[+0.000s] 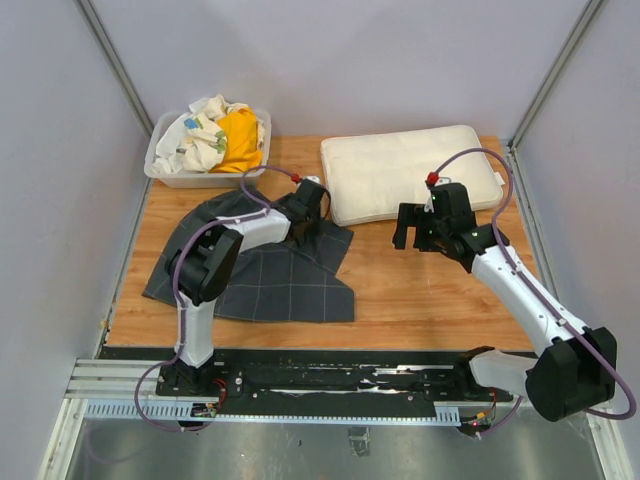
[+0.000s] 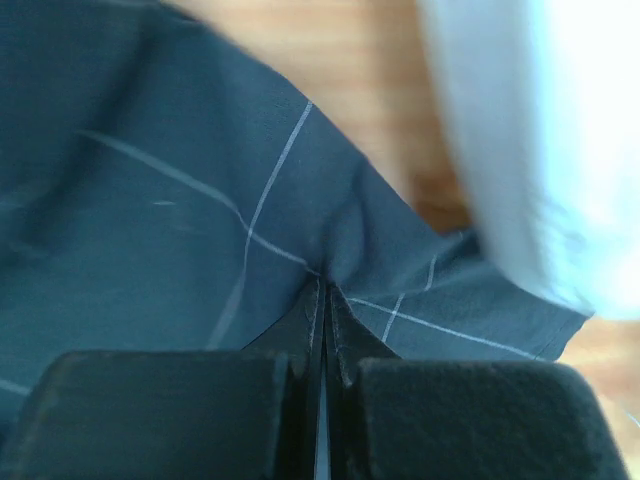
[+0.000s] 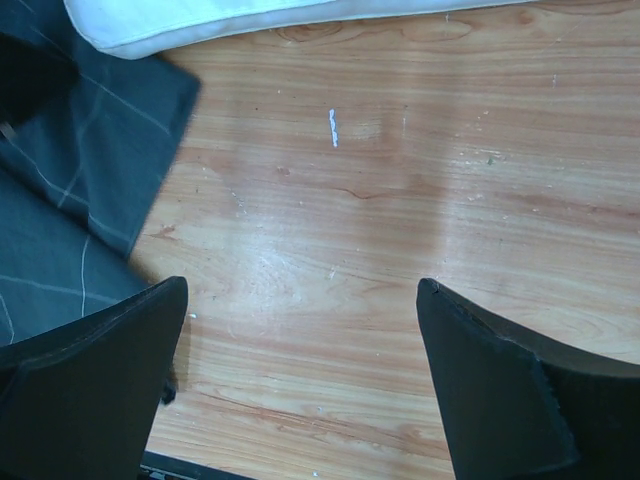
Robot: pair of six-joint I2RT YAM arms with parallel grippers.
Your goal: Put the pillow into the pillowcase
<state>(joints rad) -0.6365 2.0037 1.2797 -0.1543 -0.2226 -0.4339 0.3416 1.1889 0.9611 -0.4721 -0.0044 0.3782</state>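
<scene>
1. Pillowcase point(image 1: 262, 270) lies rumpled and mostly flat on the left half of the wooden counter point(image 1: 430, 300), dark charcoal with a thin light grid of lines; its upper right part runs up to the left end of the pillow point(image 1: 405, 172)
2. Pillow, cream-white and flat, rests along the far edge of the counter right of centre, wholly outside the pillowcase
3. Left tool point(image 2: 322, 300) is pressed together on a raised fold of the pillowcase; the left wrist view shows the cloth drawn into a small peak between the two black fingers point(image 2: 180, 410), with the pale pillow edge just beyond on the right
4. From above, the left arm point(image 1: 205, 265) reaches over the pillowcase, its tool at the cloth's far right part, just beside the pillow's left end
5. Right tool point(image 3: 300, 290) is spread wide and holds nothing; between its fingers the right wrist view shows bare wood, with a pillowcase corner at the left and the pillow's near edge along the top
6. From above, that tool hangs over the counter near the pillow's front edge
7. Pale plastic bin point(image 1: 200, 180) stands at the far left corner of the counter, holding a yellow cloth point(image 1: 240, 140) and a white patterned cloth point(image 1: 198, 135) bunched together
</scene>
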